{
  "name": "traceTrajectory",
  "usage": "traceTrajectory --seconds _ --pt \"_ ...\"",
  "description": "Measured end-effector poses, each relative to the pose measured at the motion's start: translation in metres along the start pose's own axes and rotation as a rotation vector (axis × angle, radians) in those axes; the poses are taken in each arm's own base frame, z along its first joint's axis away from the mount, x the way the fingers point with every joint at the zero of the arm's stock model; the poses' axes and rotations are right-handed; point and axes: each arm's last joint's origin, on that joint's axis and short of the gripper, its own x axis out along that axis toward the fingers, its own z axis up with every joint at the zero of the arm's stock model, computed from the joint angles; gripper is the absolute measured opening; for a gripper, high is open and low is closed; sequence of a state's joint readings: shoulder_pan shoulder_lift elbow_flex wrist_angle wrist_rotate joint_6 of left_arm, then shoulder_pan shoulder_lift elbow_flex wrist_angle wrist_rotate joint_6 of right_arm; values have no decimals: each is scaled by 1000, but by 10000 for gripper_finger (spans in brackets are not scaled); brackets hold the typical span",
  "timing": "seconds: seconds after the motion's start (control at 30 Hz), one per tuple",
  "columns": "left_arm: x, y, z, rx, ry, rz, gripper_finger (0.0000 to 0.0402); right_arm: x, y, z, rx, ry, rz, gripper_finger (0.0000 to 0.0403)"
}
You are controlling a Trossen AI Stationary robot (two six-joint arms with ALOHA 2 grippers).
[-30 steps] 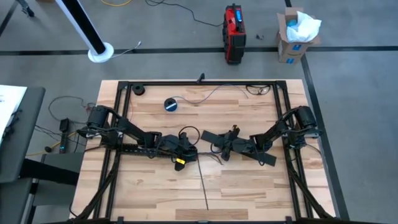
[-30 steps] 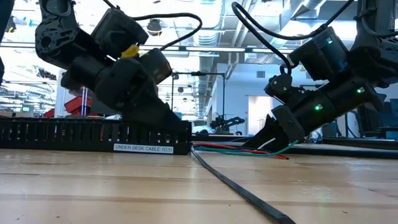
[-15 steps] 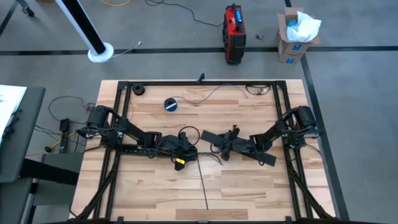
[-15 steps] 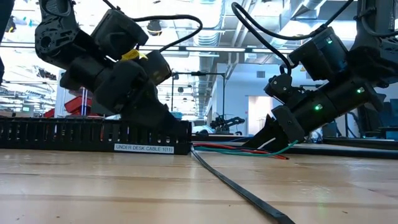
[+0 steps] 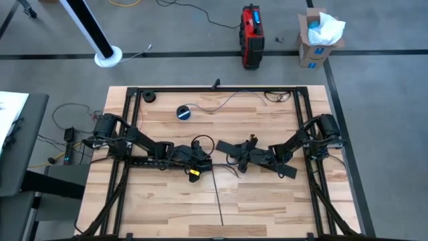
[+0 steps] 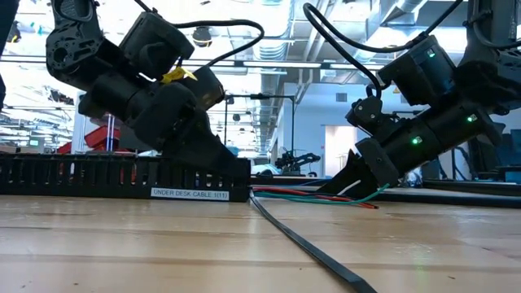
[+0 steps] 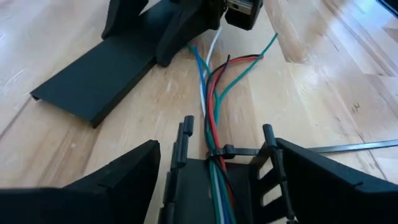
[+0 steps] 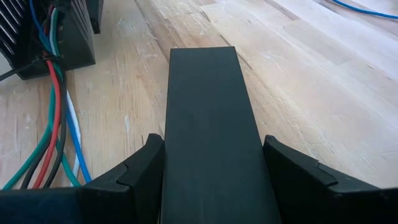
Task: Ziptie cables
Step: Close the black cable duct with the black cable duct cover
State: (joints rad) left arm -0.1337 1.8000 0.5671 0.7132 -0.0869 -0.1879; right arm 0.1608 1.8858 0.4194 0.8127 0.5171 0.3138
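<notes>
Leaning low, both grippers, left gripper [image 5: 202, 163] and right gripper [image 5: 232, 158], flank the cables [image 7: 214, 93].

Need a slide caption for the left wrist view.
Bundle of red, green, blue, white and black cables leaving the black slotted cable tray, thin black ziptie looped around them.

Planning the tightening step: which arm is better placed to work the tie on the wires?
Left, probably. The left gripper straddles the slotted black cable tray where the thin black ziptie wraps the coloured wire bundle; the right gripper holds a flat black cover strip.
</notes>
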Motion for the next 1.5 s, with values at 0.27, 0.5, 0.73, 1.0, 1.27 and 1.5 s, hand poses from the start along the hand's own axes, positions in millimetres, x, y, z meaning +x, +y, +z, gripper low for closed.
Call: traceTrajectory --seconds 0.27,0.5,0.73,1.0,1.27,1.5 --pt "-1 -6 -3 21 19 -12 294 0 0 0 0 0 0 231" --pt "-1 -8 -3 29 10 17 293 0 0 0 0 0 0 231" --pt "-1 -9 -3 27 2 12 274 0 0 0 0 0 0 231" --pt "-1 -9 -2 29 2 10 260 0 0 0 0 0 0 231" --pt "-1 -9 -2 29 1 10 240 0 0 0 0 0 0 231" --pt "-1 -9 -2 32 1 14 230 0 0 0 0 -1 0 231"
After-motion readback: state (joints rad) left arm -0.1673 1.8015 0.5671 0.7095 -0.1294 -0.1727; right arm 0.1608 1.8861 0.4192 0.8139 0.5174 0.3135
